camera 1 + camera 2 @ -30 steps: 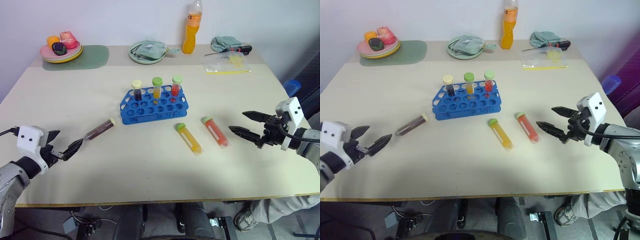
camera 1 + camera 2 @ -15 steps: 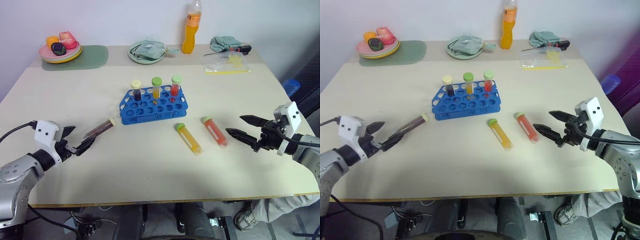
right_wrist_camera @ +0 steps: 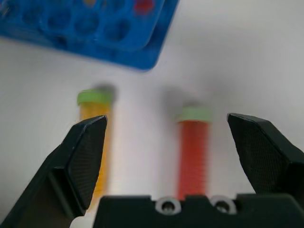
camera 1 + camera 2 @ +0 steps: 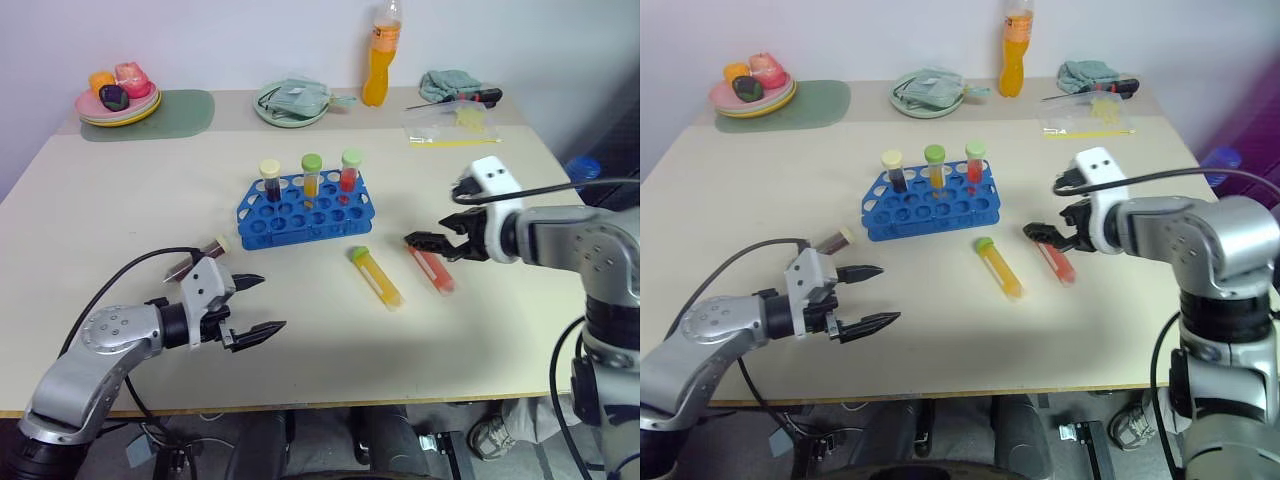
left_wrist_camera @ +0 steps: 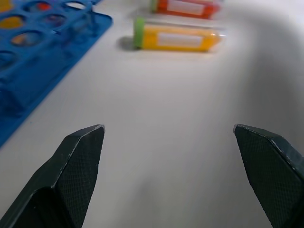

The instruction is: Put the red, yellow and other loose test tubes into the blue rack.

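The right gripper [image 4: 425,243], jaws apart, is hovering over the red tube [image 4: 432,266] (likely lining up a grab); the left gripper [image 4: 250,307] is swinging to the right, spread wide

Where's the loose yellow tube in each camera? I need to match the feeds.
Left eye: yellow tube lies before the blue rack, beside the red tube.
Right eye: centre.
Left wrist: beyond the fingers.
Right wrist: behind one finger.
Shared landmark: the rack.
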`<action>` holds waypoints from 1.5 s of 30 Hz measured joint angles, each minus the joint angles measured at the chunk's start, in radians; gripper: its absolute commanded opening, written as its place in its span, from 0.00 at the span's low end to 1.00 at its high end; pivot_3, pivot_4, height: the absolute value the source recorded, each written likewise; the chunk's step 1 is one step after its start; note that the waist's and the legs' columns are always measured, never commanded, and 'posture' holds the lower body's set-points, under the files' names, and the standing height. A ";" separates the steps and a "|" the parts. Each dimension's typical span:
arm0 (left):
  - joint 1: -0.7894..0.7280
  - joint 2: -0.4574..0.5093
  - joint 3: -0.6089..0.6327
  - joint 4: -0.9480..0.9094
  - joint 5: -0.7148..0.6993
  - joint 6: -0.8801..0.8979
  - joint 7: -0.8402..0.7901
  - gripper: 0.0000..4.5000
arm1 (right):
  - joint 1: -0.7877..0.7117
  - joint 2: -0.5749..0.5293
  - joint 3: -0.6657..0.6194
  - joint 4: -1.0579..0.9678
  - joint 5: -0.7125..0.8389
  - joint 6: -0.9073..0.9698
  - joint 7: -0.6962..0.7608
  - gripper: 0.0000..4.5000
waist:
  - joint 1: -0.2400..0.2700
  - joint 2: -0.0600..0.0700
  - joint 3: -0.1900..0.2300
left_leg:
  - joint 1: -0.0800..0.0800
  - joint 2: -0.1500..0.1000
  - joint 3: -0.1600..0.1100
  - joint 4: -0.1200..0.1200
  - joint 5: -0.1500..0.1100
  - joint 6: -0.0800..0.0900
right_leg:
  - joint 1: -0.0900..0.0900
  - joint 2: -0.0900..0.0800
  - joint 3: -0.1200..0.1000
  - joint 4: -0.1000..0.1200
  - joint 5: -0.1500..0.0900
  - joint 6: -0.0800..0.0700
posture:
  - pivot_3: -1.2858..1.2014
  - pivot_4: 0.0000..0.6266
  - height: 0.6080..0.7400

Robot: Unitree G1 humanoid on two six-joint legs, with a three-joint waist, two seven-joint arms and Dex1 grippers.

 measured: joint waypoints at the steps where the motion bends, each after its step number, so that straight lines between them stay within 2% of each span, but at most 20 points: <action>1: -0.006 -0.013 -0.011 0.000 0.003 0.000 0.002 0.99 | -0.022 -0.002 0.041 0.054 0.023 0.005 -0.039 1.00 | 0.000 0.000 0.000 | 0.000 -0.001 0.001 0.000 0.000 0.000 | 0.000 -0.001 0.000 0.000 0.000 0.000 | 0.52 0.24 1.00; 7: 0.003 -0.024 -0.029 0.000 0.008 -0.009 0.011 0.99 | -0.188 -0.024 0.213 0.308 0.126 0.006 -0.201 1.00 | -0.013 0.000 0.000 | 0.000 -0.002 0.003 0.001 0.000 0.001 | 0.000 -0.002 0.000 0.000 0.000 0.001 | 0.52 0.24 1.00; 14: 0.039 -0.034 -0.036 -0.013 0.011 -0.024 0.031 0.99 | -0.279 -0.023 0.357 0.490 0.241 0.006 -0.278 1.00 | -0.026 0.000 0.000 | 0.000 -0.002 0.002 0.001 -0.001 0.002 | 0.000 0.000 0.000 0.000 0.002 0.004 | 0.52 0.24 1.00; 17: 0.052 -0.035 -0.036 -0.022 0.011 -0.029 0.040 1.00 | -0.288 -0.023 0.400 0.525 0.285 0.006 -0.303 0.81 | -0.026 0.000 0.000 | 0.000 -0.001 0.002 0.001 -0.001 0.002 | -0.001 0.001 0.000 0.000 0.002 0.004 | 0.52 0.24 1.00; 20: 0.057 -0.035 -0.036 -0.022 0.016 -0.036 0.042 1.00 | -0.298 -0.022 0.419 0.542 0.324 0.006 -0.319 0.48 | -0.026 0.001 0.000 | 0.000 -0.001 0.002 0.001 -0.001 0.002 | -0.001 0.001 0.000 0.000 0.002 0.004 | 0.52 0.24 1.00; 21: 0.058 -0.035 -0.036 -0.022 0.017 -0.037 0.042 1.00 | -0.304 -0.022 0.422 0.543 0.337 0.006 -0.325 0.34 | -0.026 0.001 0.000 | 0.000 -0.001 0.002 0.001 -0.001 0.002 | -0.001 0.001 0.000 0.000 0.002 0.004 | 0.52 0.24 1.00; 23: 0.058 -0.035 -0.036 -0.022 0.019 -0.044 0.041 1.00 | -0.311 -0.022 0.423 0.543 0.361 0.006 -0.338 0.17 | -0.025 0.001 0.000 | 0.000 -0.001 0.002 0.001 -0.001 0.002 | -0.001 0.001 0.000 0.000 0.002 0.004 | 0.52 0.24 1.00; 26: 0.058 -0.035 -0.035 -0.019 0.020 -0.048 0.041 1.00 | -0.314 -0.023 0.418 0.524 0.390 0.006 -0.356 0.16 | -0.025 0.001 0.000 | 0.000 -0.001 0.002 0.001 -0.001 0.002 | -0.001 0.001 0.000 0.000 0.002 0.004 | 0.52 0.24 1.00; 29: 0.068 -0.034 -0.025 -0.016 0.023 -0.052 0.044 1.00 | -0.289 -0.041 0.335 0.333 0.374 -0.014 -0.324 0.16 | -0.025 0.002 0.001 | -0.001 0.000 0.001 0.000 -0.001 0.002 | -0.002 0.001 0.000 0.000 0.002 0.005 | 0.52 0.24 1.00; 31: 0.077 -0.034 -0.002 -0.010 0.024 -0.054 0.053 1.00 | -0.207 -0.063 0.244 0.142 0.330 -0.141 -0.278 0.16 | -0.022 0.001 0.001 | -0.001 0.000 0.000 0.000 -0.001 0.003 | -0.002 0.002 -0.001 0.000 0.002 0.005 | 0.52 0.24 1.00; 34: 0.087 -0.038 0.038 0.010 0.025 -0.055 0.077 1.00 | 0.022 0.001 0.085 -0.084 0.228 -0.473 -0.196 0.16 | -0.022 0.000 0.000 | -0.001 0.000 0.000 0.000 -0.001 0.003 | -0.001 0.002 -0.001 -0.001 0.002 0.006 | 0.52 0.24 1.00; 35: 0.088 -0.042 0.045 0.014 0.025 -0.055 0.082 1.00 | 0.061 0.022 0.077 -0.115 0.207 -0.523 -0.186 0.16 | -0.023 0.000 0.000 | -0.001 0.000 0.001 0.001 -0.001 0.003 | -0.001 0.002 -0.001 0.001 0.002 0.006 | 0.52 0.24 1.00; 37: 0.077 -0.076 0.056 0.037 0.024 -0.056 0.106 1.00 | 0.190 0.119 0.081 -0.199 0.081 -0.748 -0.152 0.16 | -0.024 0.000 0.000 | 0.000 0.000 0.001 0.001 -0.001 0.003 | -0.001 0.002 -0.001 0.001 0.002 0.006 | 0.52 0.24 1.00; 40: 0.033 -0.100 0.063 0.093 0.025 -0.053 0.134 1.00 | 0.260 0.330 0.173 -0.157 -0.131 -1.043 -0.183 0.16 | -0.032 0.001 0.000 | 0.001 0.000 0.001 0.001 -0.001 0.002 | -0.001 0.004 0.000 0.003 0.002 0.006 | 0.52 0.24 1.00; 42: 0.011 -0.100 0.077 0.113 0.025 -0.053 0.140 1.00 | 0.259 0.382 0.217 -0.049 -0.282 -1.202 -0.200 0.16 | -0.029 0.001 0.000 | 0.002 0.000 0.001 0.001 0.000 0.001 | -0.001 0.003 0.000 0.003 0.002 0.005 | 0.52 0.24 1.00; 45: -0.003 -0.100 0.087 0.143 0.025 -0.054 0.142 1.00 | 0.259 0.457 0.237 0.082 -0.407 -1.345 -0.204 0.16 | -0.025 0.001 0.000 | 0.001 -0.001 0.001 0.001 0.000 0.000 | -0.001 0.002 0.000 0.003 0.002 0.005 | 0.52 0.24 1.00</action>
